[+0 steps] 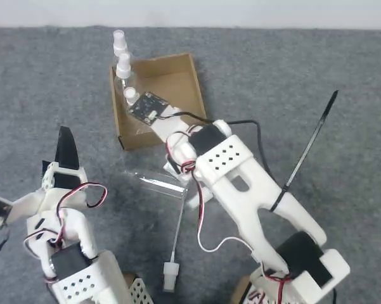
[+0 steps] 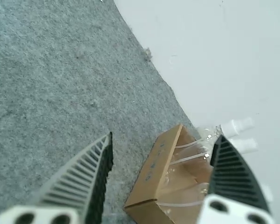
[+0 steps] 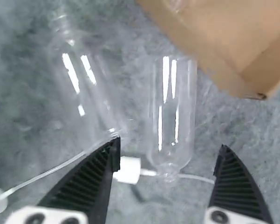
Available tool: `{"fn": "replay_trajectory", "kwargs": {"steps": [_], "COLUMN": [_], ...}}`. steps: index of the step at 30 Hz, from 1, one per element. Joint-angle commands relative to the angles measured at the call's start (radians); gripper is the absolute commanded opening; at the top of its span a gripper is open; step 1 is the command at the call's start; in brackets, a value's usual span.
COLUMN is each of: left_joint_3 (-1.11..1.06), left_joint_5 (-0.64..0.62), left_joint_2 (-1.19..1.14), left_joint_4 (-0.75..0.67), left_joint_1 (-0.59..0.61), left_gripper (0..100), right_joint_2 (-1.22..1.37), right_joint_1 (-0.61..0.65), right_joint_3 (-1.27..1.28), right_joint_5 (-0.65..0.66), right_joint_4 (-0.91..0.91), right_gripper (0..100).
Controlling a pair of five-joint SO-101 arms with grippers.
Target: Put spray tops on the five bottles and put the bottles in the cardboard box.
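Carpet (image 1: 317, 57); bottle (image 3: 171, 116) base seemingly faces box (image 3: 233, 42).

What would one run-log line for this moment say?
left end effector: open, empty | right end effector: open above two topless bottles | cardboard box: three topped bottles inside | spray top: loose on carpet

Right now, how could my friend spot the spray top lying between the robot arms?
Look at the grey carpet between the two arms' bases, away from the cardboard box. A white spray top lies there, trailing a long thin tube. The tops in the box sit on bottles; this one doesn't.
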State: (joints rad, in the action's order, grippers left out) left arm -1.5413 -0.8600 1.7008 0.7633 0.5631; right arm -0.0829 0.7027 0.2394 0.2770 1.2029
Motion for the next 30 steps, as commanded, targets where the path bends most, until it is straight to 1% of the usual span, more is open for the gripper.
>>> {"fn": "replay_trajectory", "kwargs": {"steps": [1,7,15,22,30], "left_joint_3": [0.008,0.008,0.007,0.007,0.007], "left_joint_5": [0.008,0.008,0.008,0.008,0.008], "left_joint_2": [0.014,0.014,0.014,0.014,0.014], "left_joint_4": [-0.032,-0.032,-0.032,-0.031,-0.031], "left_joint_1": [0.006,0.006,0.006,0.005,0.005], "left_gripper": [32,32,32,32,32], "right_joint_2": [-0.061,-0.059,-0.058,-0.056,0.101], "right_joint_1": [-0.027,-0.036,-0.051,-0.065,-0.064], "right_joint_3": [0.025,0.110,0.239,0.330,0.338], "right_joint_5": [0.020,0.021,0.021,0.021,0.023], "right_joint_4": [-0.087,-0.197,-0.418,-0.570,-0.707], "right_gripper": [26.0,26.0,26.0,26.0,26.0]}}
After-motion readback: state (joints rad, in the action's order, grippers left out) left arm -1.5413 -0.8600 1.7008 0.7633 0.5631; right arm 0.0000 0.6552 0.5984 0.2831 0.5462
